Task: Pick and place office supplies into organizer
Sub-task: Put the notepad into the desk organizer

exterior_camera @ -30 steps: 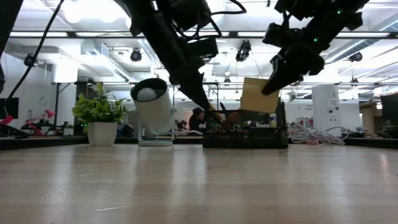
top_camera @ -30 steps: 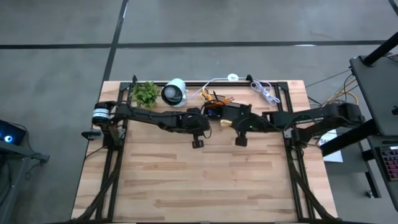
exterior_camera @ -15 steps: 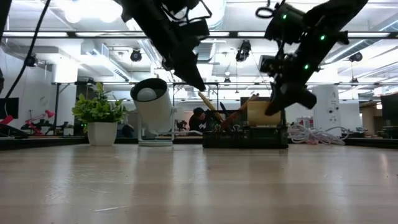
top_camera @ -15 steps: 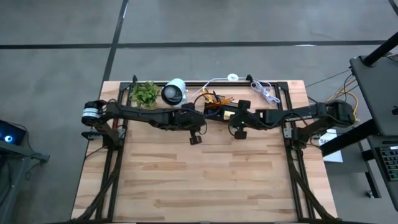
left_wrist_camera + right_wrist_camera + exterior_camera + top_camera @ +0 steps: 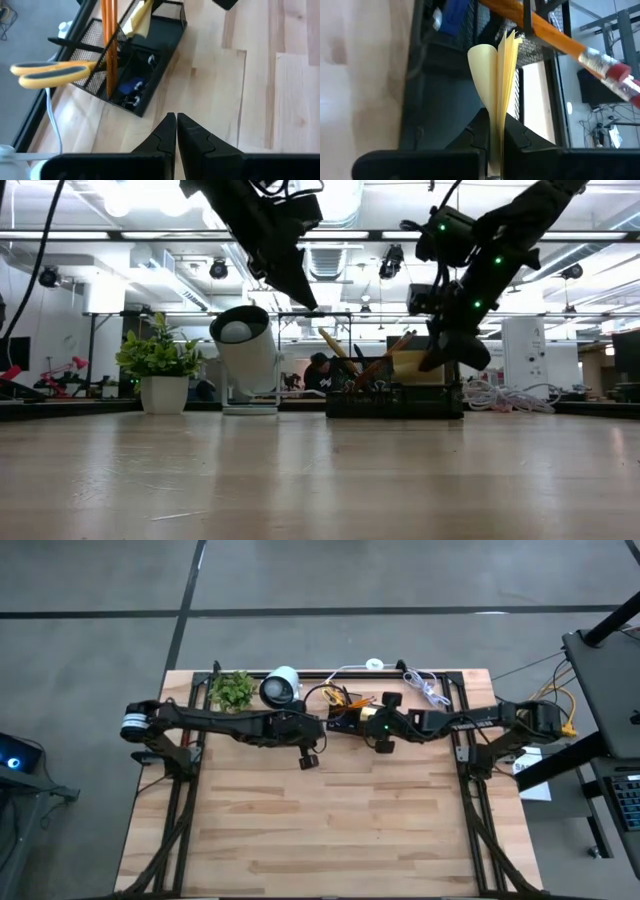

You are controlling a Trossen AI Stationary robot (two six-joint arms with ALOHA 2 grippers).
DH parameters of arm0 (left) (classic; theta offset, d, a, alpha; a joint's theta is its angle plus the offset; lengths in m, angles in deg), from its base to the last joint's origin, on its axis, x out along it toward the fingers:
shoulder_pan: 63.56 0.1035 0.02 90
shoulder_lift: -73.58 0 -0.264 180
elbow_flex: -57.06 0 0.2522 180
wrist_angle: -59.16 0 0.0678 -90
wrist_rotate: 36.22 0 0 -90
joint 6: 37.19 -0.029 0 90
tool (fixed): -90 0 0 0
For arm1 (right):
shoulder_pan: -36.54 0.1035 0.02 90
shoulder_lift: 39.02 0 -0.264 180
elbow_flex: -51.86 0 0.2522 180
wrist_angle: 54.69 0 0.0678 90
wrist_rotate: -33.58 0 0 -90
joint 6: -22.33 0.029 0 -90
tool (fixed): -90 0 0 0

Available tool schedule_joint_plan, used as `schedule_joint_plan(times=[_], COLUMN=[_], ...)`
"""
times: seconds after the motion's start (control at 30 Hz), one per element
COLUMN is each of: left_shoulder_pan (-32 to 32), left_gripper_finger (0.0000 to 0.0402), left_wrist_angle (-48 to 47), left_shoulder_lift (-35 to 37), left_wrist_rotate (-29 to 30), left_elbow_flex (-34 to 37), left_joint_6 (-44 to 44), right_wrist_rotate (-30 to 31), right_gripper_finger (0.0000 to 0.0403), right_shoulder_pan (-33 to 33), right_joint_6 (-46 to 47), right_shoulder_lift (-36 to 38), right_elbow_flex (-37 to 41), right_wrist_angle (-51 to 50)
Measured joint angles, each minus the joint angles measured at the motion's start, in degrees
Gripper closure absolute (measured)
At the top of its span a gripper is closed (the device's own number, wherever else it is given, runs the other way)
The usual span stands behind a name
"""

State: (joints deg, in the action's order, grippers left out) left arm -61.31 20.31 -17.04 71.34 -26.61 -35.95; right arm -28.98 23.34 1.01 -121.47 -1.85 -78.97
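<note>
wooden table [image 5: 330, 830], black organizer [image 5: 135, 60], no legible writing

No readable text is showing in any view. No labels, brands, numbers or signs are standing out on anything pictured.

The right gripper [image 5: 492, 132] is over the organizer [image 5: 345, 718], pinching the sticky-note pad [image 5: 496, 90] above a compartment. Beyond it stand the pencils [image 5: 555, 32] and, seemingly, a small blue piece [image 5: 454, 17]. The left gripper [image 5: 176, 131] hangs just beside the organizer, scissors [image 5: 55, 74] ahead in it.
</note>
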Motion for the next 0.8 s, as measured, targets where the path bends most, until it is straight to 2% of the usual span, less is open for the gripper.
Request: schedule_joint_plan(times=[0.33, 0.5, 0.8], left_shoulder_pan=[0.0, 0.0, 0.0], left_gripper_finger=[0.0402, 0.0402, 0.0402], left_wrist_angle=[-1.0, -1.0, -0.9], left_shoulder_lift=[0.5, 0.5, 0.5], left_wrist_rotate=[0.8, 0.8, 0.8], left_elbow_flex=[0.9, 2.0, 2.5], left_joint_6=[0.0, 0.0, 0.0], right_wrist_rotate=[-1.0, -4.8, -4.8], right_gripper_finger=[0.0385, 0.0357, 0.0291], right_shoulder_pan=[-1.5, -1.5, -2.0], right_joint_6=[-2.9, -2.0, -1.2], right_shoulder_lift=[-0.1, -0.1, -0.1], right_elbow_flex=[0.0, 0.0, 0.0], right_wrist_angle=[-0.4, -1.2, -1.5])
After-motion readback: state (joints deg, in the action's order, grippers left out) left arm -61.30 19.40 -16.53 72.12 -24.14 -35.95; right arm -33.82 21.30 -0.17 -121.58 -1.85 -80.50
